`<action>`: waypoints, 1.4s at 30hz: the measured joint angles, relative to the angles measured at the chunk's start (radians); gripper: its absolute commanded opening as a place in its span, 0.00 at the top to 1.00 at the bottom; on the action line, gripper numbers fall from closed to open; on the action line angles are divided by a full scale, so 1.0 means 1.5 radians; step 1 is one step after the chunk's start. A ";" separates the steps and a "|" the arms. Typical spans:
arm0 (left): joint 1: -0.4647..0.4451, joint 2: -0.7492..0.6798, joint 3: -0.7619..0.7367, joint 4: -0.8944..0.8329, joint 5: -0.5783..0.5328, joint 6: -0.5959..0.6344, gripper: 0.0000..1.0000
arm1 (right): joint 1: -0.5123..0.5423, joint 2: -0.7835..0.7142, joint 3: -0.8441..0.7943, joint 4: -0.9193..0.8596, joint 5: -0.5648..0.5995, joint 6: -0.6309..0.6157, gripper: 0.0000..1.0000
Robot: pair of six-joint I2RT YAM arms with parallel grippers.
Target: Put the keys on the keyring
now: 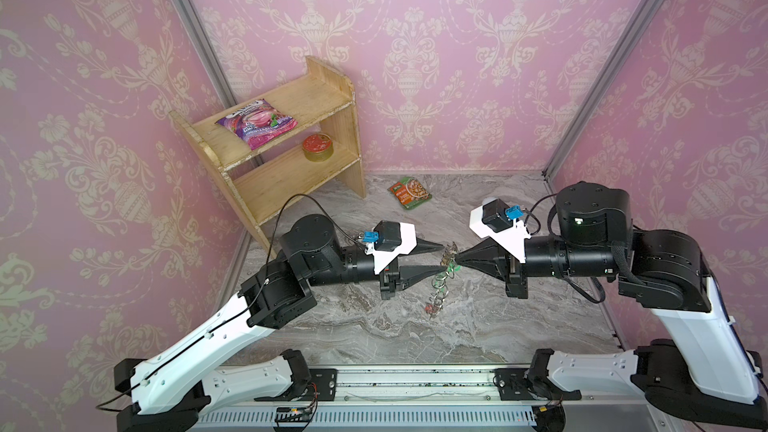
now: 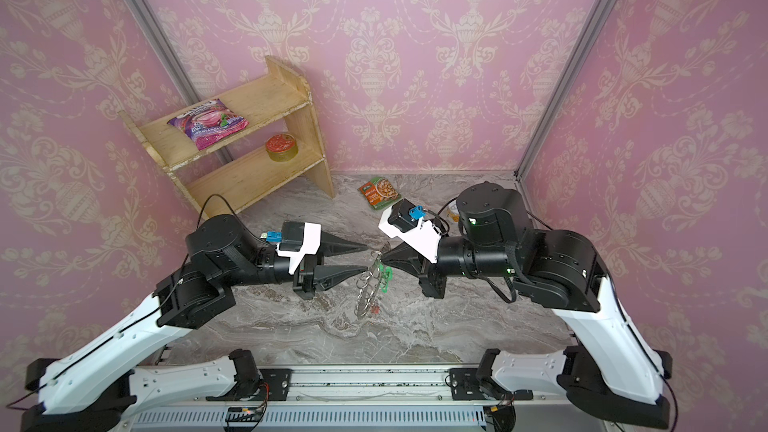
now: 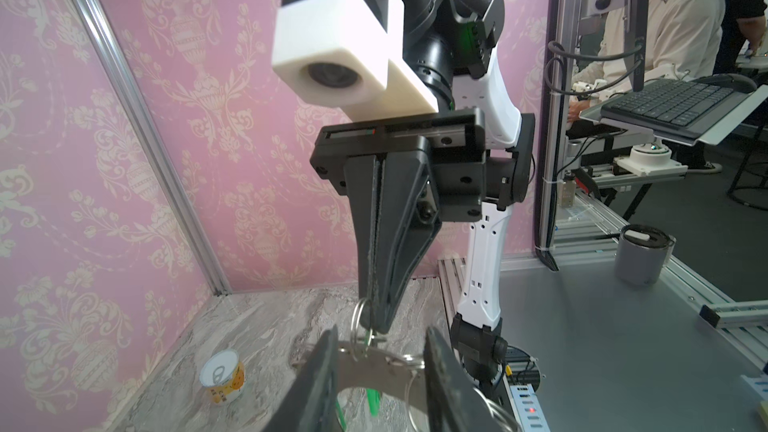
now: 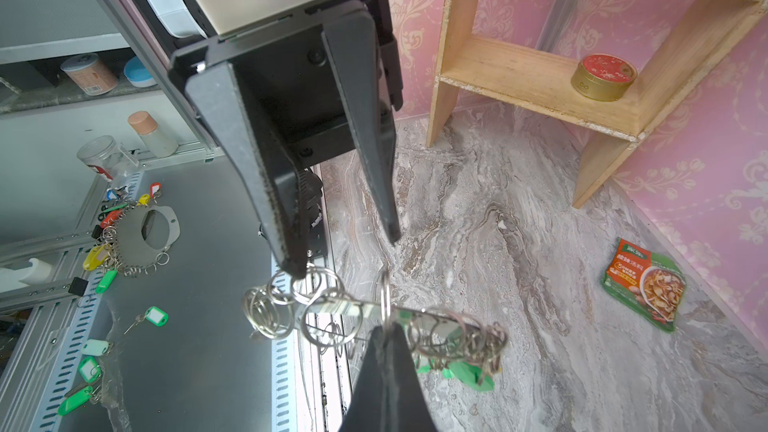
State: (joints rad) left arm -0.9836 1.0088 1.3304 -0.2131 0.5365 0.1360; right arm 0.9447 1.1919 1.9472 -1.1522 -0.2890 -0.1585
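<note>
Spotter: Closest to the lens in your right wrist view are the dark fingers of your right gripper (image 4: 386,332), pressed together with no gap. They pinch the keyring (image 4: 328,308) at its upper rim. I cannot tell whether they bite the grey plate or one of its wire loops.

Operator: Where does it hang?

Spotter: Between your two grippers, near the middle, above the marble tabletop (image 1: 498,326). In both top views you see it almost edge-on, hanging down from your right fingertips, with loops all along it. Its low end clears the marble.

Operator: Any keys on it?

Spotter: You have a green key (image 2: 387,274) dangling just under the pinch and a red key (image 2: 375,308) near the low end. More I cannot make out.

Operator: And my left?

Spotter: Your left gripper (image 1: 441,259) points at the right one, its fingers parted with a clear gap. In your left wrist view the plate lies across that gap. I cannot tell whether either finger touches it.

Operator: Anything else around?

Spotter: Well apart from your grippers, a green-orange packet (image 1: 410,193) lies flat toward the back wall. The wooden shelf (image 1: 316,99) in the back left corner carries a purple packet (image 1: 257,122) on top and a red-lidded tin (image 1: 317,147) below.
</note>
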 measured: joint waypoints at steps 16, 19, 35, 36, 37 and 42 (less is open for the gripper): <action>0.000 0.036 0.025 -0.039 0.000 0.034 0.79 | 0.000 0.026 0.018 -0.035 -0.001 -0.003 1.00; 0.000 0.038 0.031 -0.043 0.000 0.034 0.83 | 0.000 0.027 0.019 -0.036 -0.002 -0.003 1.00; 0.000 0.044 0.035 -0.045 0.001 0.034 0.83 | 0.000 0.033 0.029 -0.042 -0.007 -0.012 1.00; 0.000 0.046 0.035 -0.045 0.000 0.034 0.83 | 0.000 0.033 0.030 -0.042 -0.007 -0.013 1.00; 0.000 0.047 0.035 -0.045 0.001 0.034 0.83 | 0.000 0.034 0.030 -0.042 -0.007 -0.013 1.00; -0.001 0.052 0.037 -0.049 0.000 0.034 0.87 | 0.000 0.034 0.030 -0.043 -0.007 -0.015 1.00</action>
State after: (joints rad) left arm -0.9848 1.0863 1.3853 -0.2867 0.5369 0.1875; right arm 0.9447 1.2427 1.9926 -1.2163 -0.2993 -0.1814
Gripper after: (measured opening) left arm 0.149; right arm 0.039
